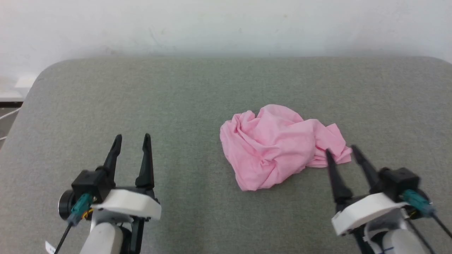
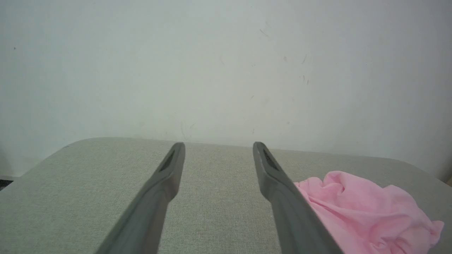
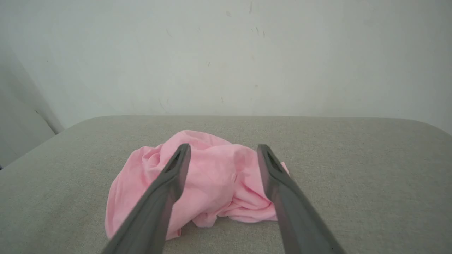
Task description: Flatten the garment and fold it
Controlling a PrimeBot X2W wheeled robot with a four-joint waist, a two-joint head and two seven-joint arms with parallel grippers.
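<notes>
- Left pincer (image 1: 132, 135) released, empty; crumpled garment (image 1: 275, 148) well to its right.
- Right pincer (image 1: 341, 149) released, empty; garment just ahead of its tips.

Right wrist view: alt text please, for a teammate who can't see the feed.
A crumpled pink garment lies in a heap on a grey fabric-covered surface. The right tool, open and empty, points straight at it from the near side. A plain pale wall rises behind.
</notes>
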